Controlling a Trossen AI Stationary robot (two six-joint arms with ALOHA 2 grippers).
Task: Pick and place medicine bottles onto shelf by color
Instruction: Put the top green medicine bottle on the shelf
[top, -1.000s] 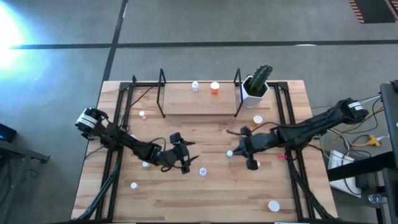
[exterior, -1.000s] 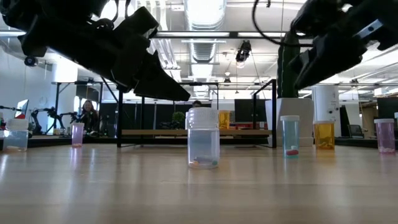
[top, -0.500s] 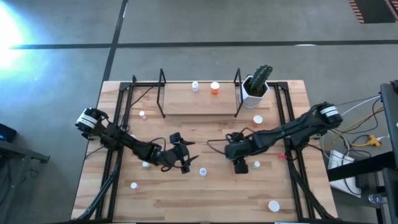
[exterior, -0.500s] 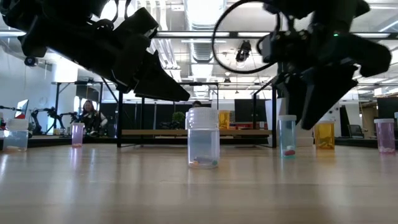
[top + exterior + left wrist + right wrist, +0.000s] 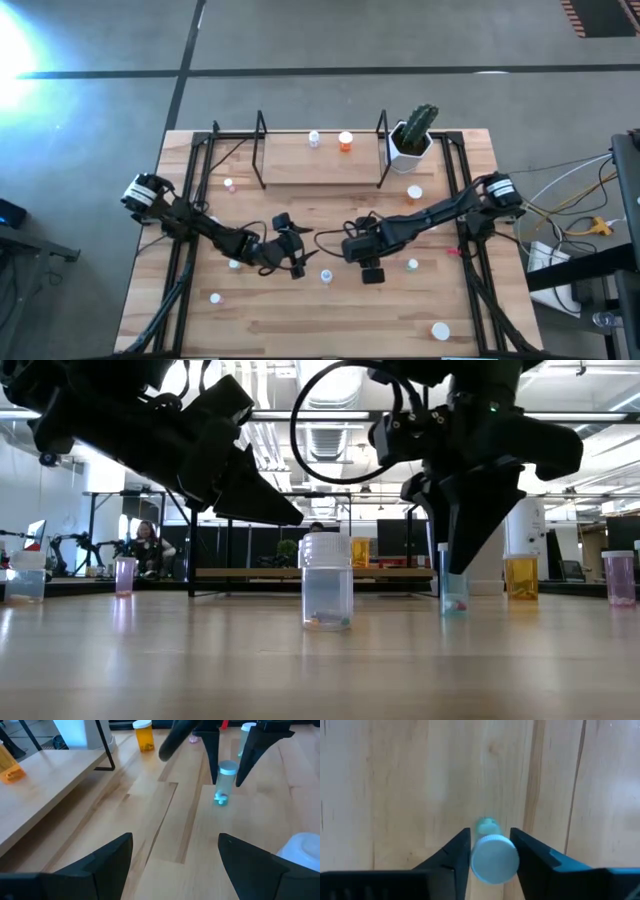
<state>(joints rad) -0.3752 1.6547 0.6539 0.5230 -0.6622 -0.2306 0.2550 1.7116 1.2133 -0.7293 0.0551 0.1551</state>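
A slim blue medicine bottle (image 5: 494, 859) with a white cap stands on the table between the fingers of my right gripper (image 5: 489, 832), which is shut on it. The same blue bottle (image 5: 226, 782) shows in the left wrist view, with my right gripper's two fingers tight against its sides. In the high view my right gripper (image 5: 360, 247) hides it. My left gripper (image 5: 298, 258) hovers open just to its left, holding nothing. A wide clear bottle (image 5: 326, 580) stands in front of it. The shelf (image 5: 320, 165) at the back carries a blue bottle (image 5: 314, 138) and an orange one (image 5: 345, 141).
A white pot with a cactus (image 5: 410, 140) stands right of the shelf. Loose bottles are scattered about: a pink one (image 5: 229, 184), others (image 5: 415, 191), (image 5: 412, 264), (image 5: 215, 297), (image 5: 440, 330). Black rails (image 5: 190, 200) run along both table sides.
My right arm has moved a little to the left, opened, and closed its fingers around the slim blue bottle, which has shifted slightly left. My left arm has stayed still.
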